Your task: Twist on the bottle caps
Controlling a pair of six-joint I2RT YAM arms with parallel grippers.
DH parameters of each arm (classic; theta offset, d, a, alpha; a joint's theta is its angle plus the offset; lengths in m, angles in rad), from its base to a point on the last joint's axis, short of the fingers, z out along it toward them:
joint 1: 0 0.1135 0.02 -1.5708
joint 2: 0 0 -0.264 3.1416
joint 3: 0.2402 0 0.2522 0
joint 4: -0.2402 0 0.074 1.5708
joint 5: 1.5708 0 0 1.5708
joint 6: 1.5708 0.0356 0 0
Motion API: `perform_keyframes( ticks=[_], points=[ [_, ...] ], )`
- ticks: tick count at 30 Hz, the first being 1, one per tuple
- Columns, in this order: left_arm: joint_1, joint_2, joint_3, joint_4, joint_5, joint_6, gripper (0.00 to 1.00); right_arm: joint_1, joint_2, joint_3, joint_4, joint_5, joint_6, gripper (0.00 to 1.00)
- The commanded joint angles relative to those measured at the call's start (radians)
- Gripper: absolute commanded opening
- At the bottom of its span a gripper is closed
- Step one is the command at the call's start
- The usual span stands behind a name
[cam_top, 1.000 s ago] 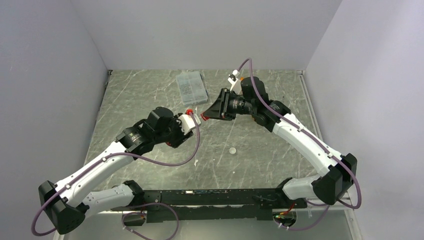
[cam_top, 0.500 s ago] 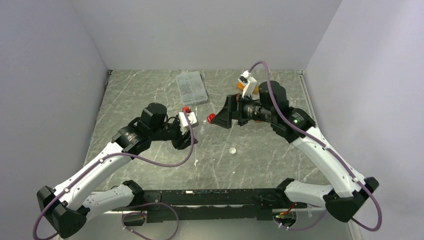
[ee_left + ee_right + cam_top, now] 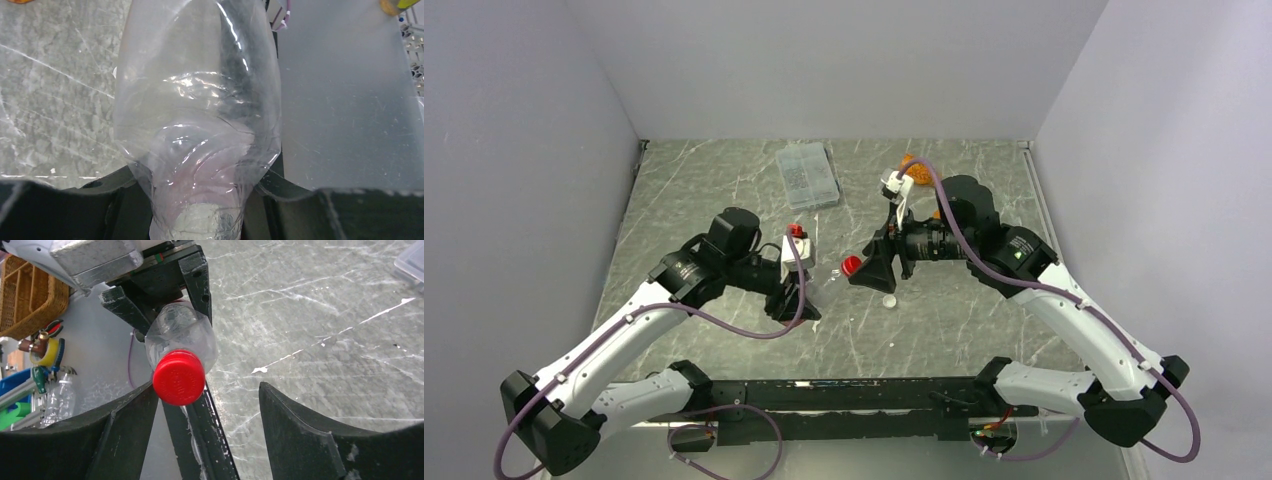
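The left gripper is clamped on the body of a clear bottle a little left of the middle of the overhead view, holding it off the table with the neck pointing toward the right side of the frame. In the left wrist view the bottle fills the centre, pinched at the bottom edge between the dark fingers. A red cap sits on the bottle's neck, at centre left of the right wrist view. The right gripper has its jaws spread wide, the cap just beside the left-hand finger and well apart from the other one. A white cap lies on the table just below the right gripper. A clear compartment box lies at the upper centre, and an orange bottle is to its right
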Motion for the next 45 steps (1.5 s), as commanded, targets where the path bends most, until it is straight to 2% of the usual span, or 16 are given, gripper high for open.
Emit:
perform_keyframes(
  ticks=[1,17,28,32,36,39,45],
  points=[
    [0.003,0.012,0.033,-0.015,0.090,0.019,0.12,0.001,-0.032,0.028,0.014,-0.057,-0.061,0.74],
    [0.003,0.039,0.026,-0.004,0.086,0.015,0.11,0.016,-0.022,0.071,0.011,-0.095,-0.054,0.58],
    [0.003,0.049,0.029,0.008,0.075,0.015,0.11,0.024,0.010,0.078,-0.004,-0.077,-0.034,0.34],
    [0.003,0.056,0.036,0.019,0.049,0.018,0.11,0.024,0.025,0.088,-0.021,-0.019,-0.002,0.19],
    [0.003,0.041,0.043,0.060,-0.051,0.013,0.10,0.024,0.056,0.104,-0.031,-0.010,0.066,0.07],
    [0.003,0.009,0.043,0.126,-0.183,0.007,0.09,0.022,0.084,0.132,-0.040,0.003,0.144,0.00],
    [0.003,-0.052,0.053,0.249,-0.427,0.037,0.08,-0.018,0.180,0.193,-0.067,0.023,0.345,0.00]
  ],
)
